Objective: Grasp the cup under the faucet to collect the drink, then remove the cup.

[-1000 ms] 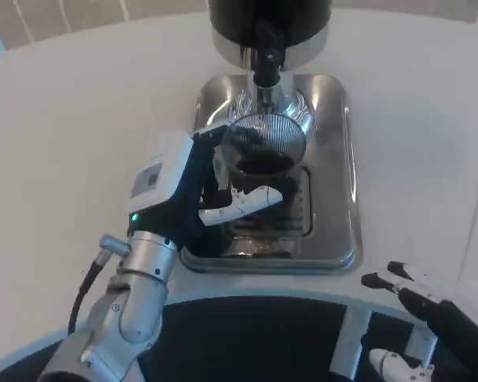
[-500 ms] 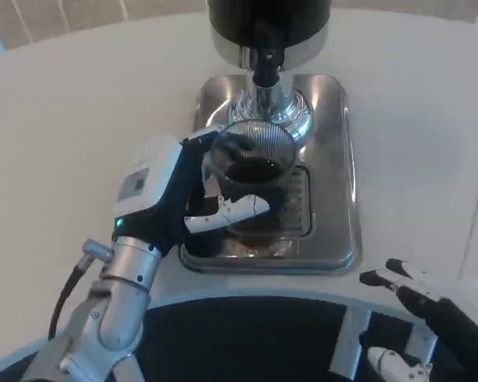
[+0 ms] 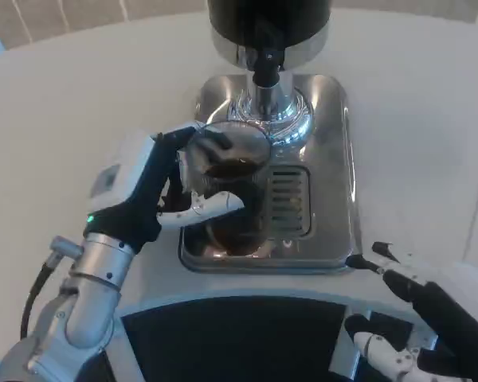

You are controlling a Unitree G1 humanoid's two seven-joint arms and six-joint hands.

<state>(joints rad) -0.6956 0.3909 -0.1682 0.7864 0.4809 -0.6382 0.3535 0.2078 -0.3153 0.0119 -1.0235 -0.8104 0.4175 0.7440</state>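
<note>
left hand (image 3: 147, 195) grips cup (image 3: 227, 191) | over tray (image 3: 334, 159); right hand (image 3: 430, 306) open

At twelve o'clock the dispenser's black body (image 3: 269, 20) and faucet (image 3: 266, 68) overhang the steel drip tray (image 3: 334, 159), blocking passage there. The left hand (image 3: 147, 191), gripping the cup (image 3: 227, 187), fills the tray's nine o'clock side. Bare white desk (image 3: 72, 119) lies open at ten and two o'clock. The right hand (image 3: 418, 298) occupies five o'clock.
</note>
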